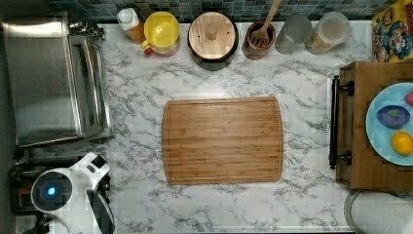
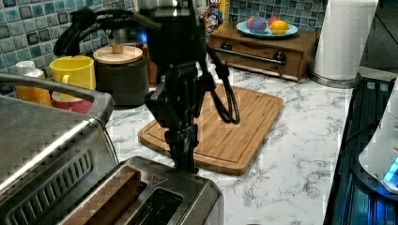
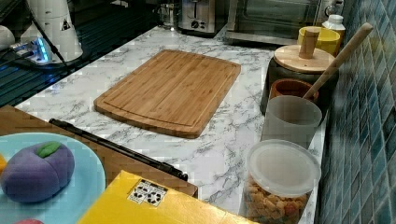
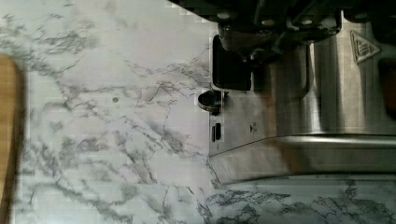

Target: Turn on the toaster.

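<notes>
The toaster (image 2: 159, 199) is a small brushed-steel box with two top slots at the left view's bottom, in front of the toaster oven. My gripper (image 2: 185, 161) points straight down with its fingers shut, its tips at the toaster's end edge. In the wrist view the gripper (image 4: 252, 46) sits right over the black lever (image 4: 231, 70) on the toaster's end face (image 4: 289, 107), with the round knob (image 4: 210, 101) just beside it. In the top view the white arm (image 1: 73, 195) covers most of the toaster (image 1: 19, 192). The toaster (image 3: 198, 16) also stands at the far end in the right view.
A large steel toaster oven (image 1: 53, 83) stands beside the toaster. A wooden cutting board (image 1: 222, 140) lies mid-counter. Jars, a yellow mug (image 1: 161, 31) and a utensil pot line the tiled wall. A wooden drawer unit (image 1: 370, 126) carries a blue plate of toy fruit.
</notes>
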Available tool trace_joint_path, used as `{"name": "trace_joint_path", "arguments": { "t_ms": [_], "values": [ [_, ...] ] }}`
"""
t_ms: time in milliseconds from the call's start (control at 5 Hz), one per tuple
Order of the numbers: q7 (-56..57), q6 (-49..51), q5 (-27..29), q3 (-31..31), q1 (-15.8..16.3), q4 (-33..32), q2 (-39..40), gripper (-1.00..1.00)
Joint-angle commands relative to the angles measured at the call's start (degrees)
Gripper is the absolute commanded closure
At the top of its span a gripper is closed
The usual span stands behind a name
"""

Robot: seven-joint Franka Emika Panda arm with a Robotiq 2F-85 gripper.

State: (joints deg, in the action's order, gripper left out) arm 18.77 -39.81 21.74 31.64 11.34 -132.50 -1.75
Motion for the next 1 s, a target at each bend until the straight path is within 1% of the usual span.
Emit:
{"name": "trace_joint_path", "arguments": {
  "t_ms": [200,400,600,800,1000],
  "values": [
    [-5.2,-1.3,-3.0,-0.5,0.1,2.9,0.2,1.00],
    [-4.0,1.0,-4.0,-0.1,0.0,4.2,2.6,1.00],
    [-0.9,0.5,-1.7,-0.2,0.4,3.2,1.8,1.00],
    [-2.6,2.8,-5.9,-0.2,0.7,4.5,5.5,1.00],
    [-2.8,4.6,-7.6,0.2,1.5,3.0,8.1,1.00]
  ]
}}
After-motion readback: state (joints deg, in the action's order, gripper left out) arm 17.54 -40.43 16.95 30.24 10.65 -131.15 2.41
